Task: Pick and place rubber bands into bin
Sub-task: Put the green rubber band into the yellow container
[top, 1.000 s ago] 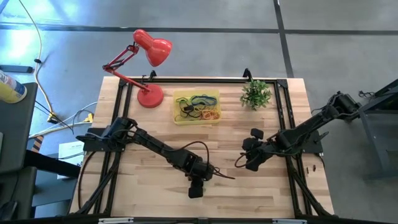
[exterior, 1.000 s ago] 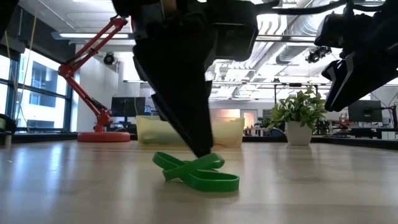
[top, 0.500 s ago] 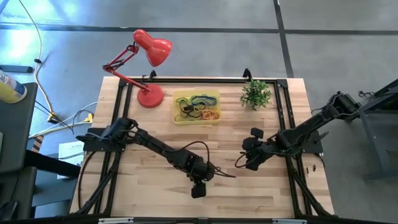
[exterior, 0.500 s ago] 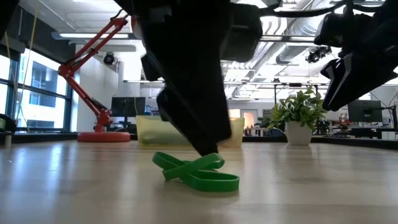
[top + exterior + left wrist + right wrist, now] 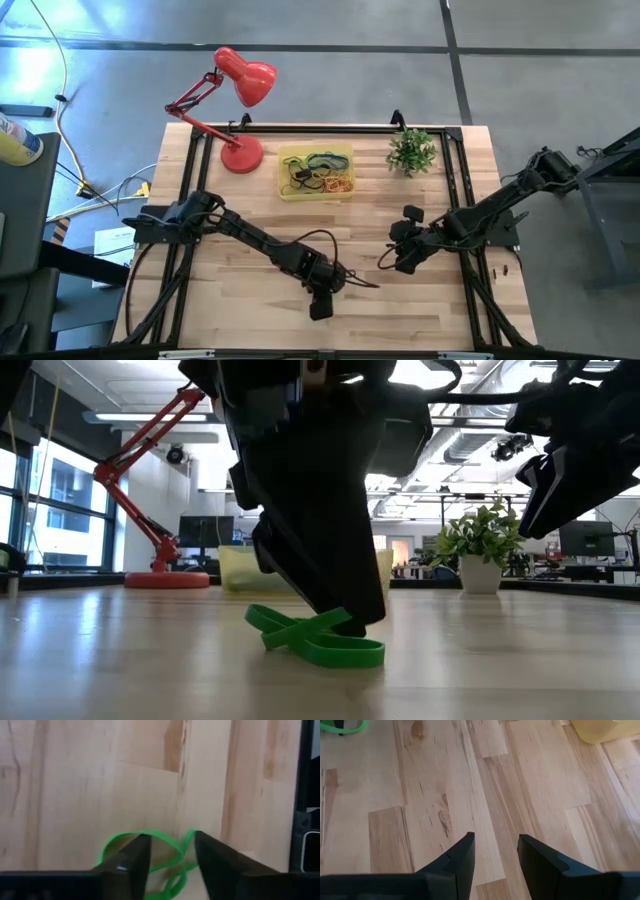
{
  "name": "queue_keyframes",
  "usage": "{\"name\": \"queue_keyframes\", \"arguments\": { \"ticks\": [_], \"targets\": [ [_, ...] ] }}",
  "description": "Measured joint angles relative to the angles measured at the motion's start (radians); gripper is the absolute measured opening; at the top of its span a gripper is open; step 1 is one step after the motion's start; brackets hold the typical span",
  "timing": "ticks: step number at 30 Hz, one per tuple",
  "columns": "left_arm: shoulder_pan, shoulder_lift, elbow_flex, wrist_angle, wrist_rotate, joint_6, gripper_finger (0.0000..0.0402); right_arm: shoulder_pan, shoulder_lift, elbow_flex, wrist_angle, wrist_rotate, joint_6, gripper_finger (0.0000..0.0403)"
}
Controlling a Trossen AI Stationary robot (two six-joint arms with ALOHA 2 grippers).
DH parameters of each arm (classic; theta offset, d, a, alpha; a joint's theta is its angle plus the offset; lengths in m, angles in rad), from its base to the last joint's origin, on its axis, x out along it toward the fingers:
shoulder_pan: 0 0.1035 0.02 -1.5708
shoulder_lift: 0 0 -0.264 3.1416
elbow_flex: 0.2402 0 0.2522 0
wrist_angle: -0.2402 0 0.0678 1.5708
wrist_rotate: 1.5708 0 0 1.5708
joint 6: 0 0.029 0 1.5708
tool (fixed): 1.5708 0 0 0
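— Why is the desk (image 5: pixel 250 300) laid out like that, with everything along the far edge?

— I'd guess it keeps the working area free. The red lamp (image 5: pixel 235 110), the bin (image 5: pixel 345 152) and the little potted plant (image 5: pixel 411 151) all sit well beyond the left claw (image 5: pixel 320 308), out of its way. The bin already has a heap of rubber bands (image 5: pixel 320 174) in it, dark ones and coloured ones tangled together.

— And the left claw, what is it doing down there?

— It is lowered right over the green rubber band (image 5: pixel 318 639), which lies flat on the wood, twisted into a sort of figure eight. Its two fingers stand apart, one on each side of a loop of the band, so it looks set to pinch it. They are not clamped on anything yet, as far as I can see.

— The other arm?

— The right claw (image 5: pixel 400 262) waits off to the side, raised above bare wood, fingers apart and holding nothing.

— Anything you can't make out?

— Plenty. From desk level the left arm's dark bulk blocks most of the bin. Part of the green band runs under the fingertips, so I can't tell whether they touch it or the wood. From above, the band is hidden beneath the claw altogether.
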Motion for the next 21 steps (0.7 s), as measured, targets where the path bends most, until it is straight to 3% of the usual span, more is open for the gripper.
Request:
{"name": "queue_keyframes", "arguments": {
  "ticks": [6,12,21],
  "targets": [
    [0.002,0.002,-0.002,-0.009,-0.016,0.063,0.0015,0.000,0.000,0.000,0.000,0.001,0.000,0.0139],
    [0.006,-0.007,0.012,-0.059,0.011,0.129,0.0004,0.000,0.000,0.000,0.009,-0.004,0.018,0.0139],
    [0.050,-0.102,0.173,-0.391,-0.095,0.438,0.0001,-0.015,0.000,0.000,0.163,0.055,0.018,0.0139]
  ]
}}
